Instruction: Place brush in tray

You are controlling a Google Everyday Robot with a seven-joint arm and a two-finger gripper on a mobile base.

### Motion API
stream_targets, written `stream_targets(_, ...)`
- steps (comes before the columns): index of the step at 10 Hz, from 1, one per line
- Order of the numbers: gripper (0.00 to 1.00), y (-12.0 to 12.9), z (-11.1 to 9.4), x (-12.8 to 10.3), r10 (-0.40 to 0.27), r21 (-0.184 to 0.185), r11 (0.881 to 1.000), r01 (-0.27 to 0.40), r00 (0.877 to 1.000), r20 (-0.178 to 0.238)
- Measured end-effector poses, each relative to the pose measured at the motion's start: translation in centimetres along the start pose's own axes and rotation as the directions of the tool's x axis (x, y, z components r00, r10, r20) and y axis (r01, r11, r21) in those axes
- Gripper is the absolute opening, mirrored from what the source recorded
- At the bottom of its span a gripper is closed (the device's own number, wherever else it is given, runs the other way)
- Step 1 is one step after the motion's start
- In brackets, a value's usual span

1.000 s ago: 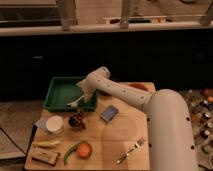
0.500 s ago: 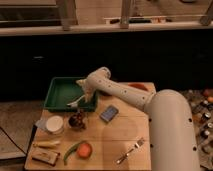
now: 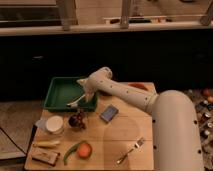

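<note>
Nothing of note has shifted since the earlier frames: the arm holds the same reach over the tray's right end, and the objects lie as before. The tool [image 3: 86, 95] sits over the right part of the green tray [image 3: 59, 89], well behind its front rim. The brush [image 3: 76, 102] is below the tool and to the left, whitish handle visible, its outer end low inside the tray close to the front rim. Whether it is gripped in the tool or lies loose in the tray is not clear enough to tell.

Below the tool, outside the tray on the wooden surface [image 3: 125, 135], lies a bunch of dark red grapes [image 3: 77, 120]. Left of the grapes is a white cup [image 3: 54, 124]. Right of and below the tool lies a blue-grey card [image 3: 109, 113]. Well below the tool, near the surface's front edge, are an orange fruit [image 3: 84, 149] with a green pepper [image 3: 70, 150] beside it. A silver fork [image 3: 131, 149] lies further right, well apart from the tool.
</note>
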Motion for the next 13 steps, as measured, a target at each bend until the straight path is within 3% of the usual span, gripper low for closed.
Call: stream_targets(13, 0.8, 0.23, -0.52, -0.03, 0.001, 0.005, 1.0, -0.001, 1.0, -0.004)
